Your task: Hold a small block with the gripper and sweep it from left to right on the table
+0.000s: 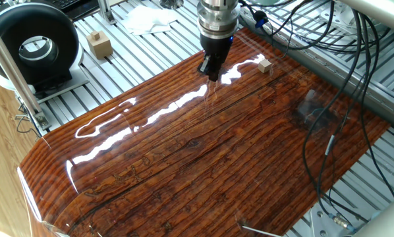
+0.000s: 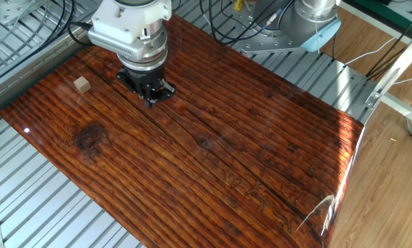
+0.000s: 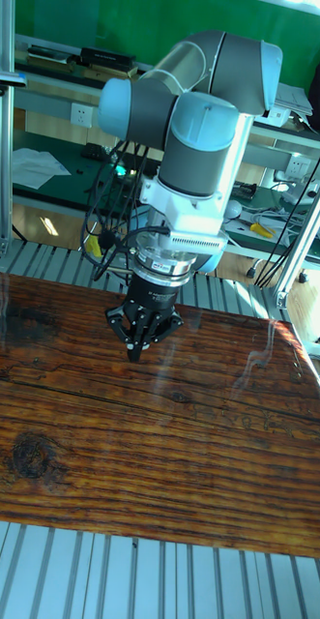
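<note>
Pale beige wooden cube, the small block (image 1: 265, 65) (image 2: 82, 84), lies alone on the glossy reddish-brown striped wooden table (image 1: 203, 151) (image 2: 213, 145) (image 3: 160, 426), near its edge. At about 9 o'clock from the cube in one fixed view, apart from it, the black two-fingered gripper (image 1: 210, 70) (image 2: 149, 94) (image 3: 135, 348) points down, fingertips pinched together on nothing.

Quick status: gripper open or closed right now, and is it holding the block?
Gripper: shut, fingertips together well above the table, holding nothing. The small block lies apart on the board.
</note>
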`<state>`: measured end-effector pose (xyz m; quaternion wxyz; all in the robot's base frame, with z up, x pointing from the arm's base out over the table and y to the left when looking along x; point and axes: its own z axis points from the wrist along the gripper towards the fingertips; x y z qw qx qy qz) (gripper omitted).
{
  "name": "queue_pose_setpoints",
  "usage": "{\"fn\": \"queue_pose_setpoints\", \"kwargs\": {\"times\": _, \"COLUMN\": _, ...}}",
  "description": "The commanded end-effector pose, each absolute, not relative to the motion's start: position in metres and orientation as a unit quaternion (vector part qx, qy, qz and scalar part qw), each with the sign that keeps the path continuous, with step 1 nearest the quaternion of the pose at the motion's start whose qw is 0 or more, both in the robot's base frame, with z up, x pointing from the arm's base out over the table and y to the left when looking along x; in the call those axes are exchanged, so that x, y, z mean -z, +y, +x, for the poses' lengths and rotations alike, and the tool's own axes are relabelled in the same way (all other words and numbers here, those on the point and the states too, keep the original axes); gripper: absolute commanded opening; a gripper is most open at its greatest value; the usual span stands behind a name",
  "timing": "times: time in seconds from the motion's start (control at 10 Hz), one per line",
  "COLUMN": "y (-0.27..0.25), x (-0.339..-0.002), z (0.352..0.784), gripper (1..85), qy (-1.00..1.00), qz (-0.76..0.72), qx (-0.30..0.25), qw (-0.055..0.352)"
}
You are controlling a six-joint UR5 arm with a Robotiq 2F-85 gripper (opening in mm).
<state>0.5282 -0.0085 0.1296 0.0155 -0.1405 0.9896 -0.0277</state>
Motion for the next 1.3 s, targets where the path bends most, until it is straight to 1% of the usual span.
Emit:
{"fn": "queue_pose_setpoints", "kwargs": {"times": 0.0, "y": 0.005, "x": -0.127, "z": 0.528, "gripper": 1.0, "qy": 0.99, "qz": -0.14, "qx": 0.012, "qw": 0.022}}
{"fn": "queue_pose_setpoints", "kwargs": {"times": 0.2, "y": 0.008, "x": -0.13, "z": 0.53, "gripper": 1.0, "qy": 0.989, "qz": -0.146, "qx": 0.008, "qw": 0.022}}
{"fn": "queue_pose_setpoints", "kwargs": {"times": 0.3, "y": 0.005, "x": -0.13, "z": 0.529, "gripper": 1.0, "qy": 0.989, "qz": -0.149, "qx": 0.014, "qw": 0.019}}
{"fn": "queue_pose_setpoints", "kwargs": {"times": 0.4, "y": 0.003, "x": -0.131, "z": 0.52, "gripper": 1.0, "qy": 0.988, "qz": -0.153, "qx": 0.014, "qw": 0.001}}
{"fn": "queue_pose_setpoints", "kwargs": {"times": 0.5, "y": 0.003, "x": -0.13, "z": 0.517, "gripper": 1.0, "qy": 0.988, "qz": -0.153, "qx": 0.012, "qw": -0.004}}
{"fn": "queue_pose_setpoints", "kwargs": {"times": 0.6, "y": 0.001, "x": -0.13, "z": 0.522, "gripper": 1.0, "qy": 0.988, "qz": -0.152, "qx": 0.016, "qw": 0.005}}
{"fn": "queue_pose_setpoints", "kwargs": {"times": 0.9, "y": 0.0, "x": -0.131, "z": 0.523, "gripper": 1.0, "qy": 0.992, "qz": -0.126, "qx": 0.011, "qw": 0.007}}
{"fn": "queue_pose_setpoints", "kwargs": {"times": 1.2, "y": 0.001, "x": -0.132, "z": 0.534, "gripper": 1.0, "qy": 0.993, "qz": -0.117, "qx": 0.012, "qw": 0.027}}
